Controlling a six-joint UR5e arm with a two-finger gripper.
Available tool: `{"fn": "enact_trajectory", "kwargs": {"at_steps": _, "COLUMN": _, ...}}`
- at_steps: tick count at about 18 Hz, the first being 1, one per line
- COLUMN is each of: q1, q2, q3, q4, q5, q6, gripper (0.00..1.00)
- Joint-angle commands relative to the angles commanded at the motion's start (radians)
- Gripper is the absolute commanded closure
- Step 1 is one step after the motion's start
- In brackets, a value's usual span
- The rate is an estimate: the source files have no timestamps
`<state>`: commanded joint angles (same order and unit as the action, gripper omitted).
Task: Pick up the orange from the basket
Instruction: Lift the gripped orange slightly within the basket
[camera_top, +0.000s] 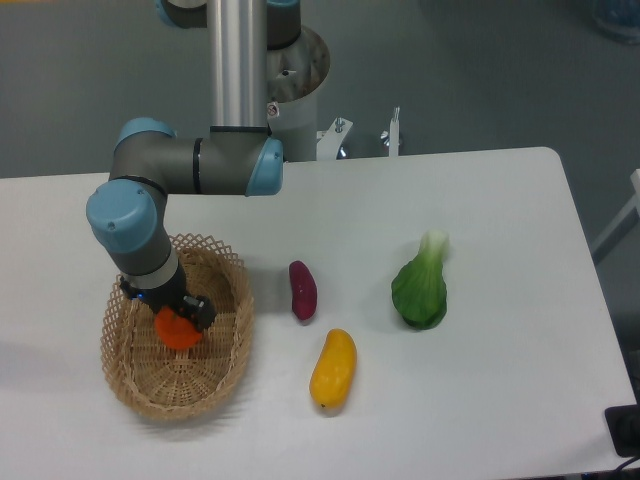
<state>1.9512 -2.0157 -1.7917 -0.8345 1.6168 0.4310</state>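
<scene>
- The gripper (178, 318) is down inside the basket (222, 360), right on top of the orange (176, 332).
- The dark end of the gripper covers the top part of the orange, so only the lower part of the fruit shows.
- I cannot tell if the fingers are squeezing the orange or are spread apart, because the arm hides them from above.
- The orange sits in the middle of the basket, a bit toward the back.
- The basket is on the left side of the white table (500, 220).
- The arm (190, 165) bends over from a silver pole (238, 60) at the back of the table and reaches down into the basket.
- A small purple vegetable (302, 290) lies on the table just to the right of the basket, not touching it.
- A long yellow fruit (333, 369) lies in front of the purple one, near it.
- A green leafy vegetable (421, 285) with a pale stalk lies farther right, well apart from the basket.
</scene>
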Motion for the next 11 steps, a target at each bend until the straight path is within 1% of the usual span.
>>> {"fn": "enact_trajectory", "kwargs": {"at_steps": 1, "q1": 0.000, "q2": 0.000, "q3": 0.000, "q4": 0.000, "q5": 0.000, "q6": 0.002, "gripper": 0.44}}
{"fn": "enact_trajectory", "kwargs": {"at_steps": 4, "q1": 0.002, "q2": 0.006, "q3": 0.006, "q4": 0.000, "q5": 0.000, "q6": 0.009, "gripper": 0.47}}
{"fn": "enact_trajectory", "kwargs": {"at_steps": 7, "q1": 0.002, "q2": 0.026, "q3": 0.012, "q4": -0.003, "q5": -0.005, "q6": 0.012, "gripper": 0.48}}
{"fn": "enact_trajectory", "kwargs": {"at_steps": 9, "q1": 0.006, "q2": 0.050, "q3": 0.021, "q4": -0.005, "q5": -0.008, "q6": 0.021, "gripper": 0.48}}
{"fn": "enact_trajectory", "kwargs": {"at_steps": 11, "q1": 0.014, "q2": 0.072, "q3": 0.054, "q4": -0.020, "q5": -0.006, "q6": 0.025, "gripper": 0.47}}
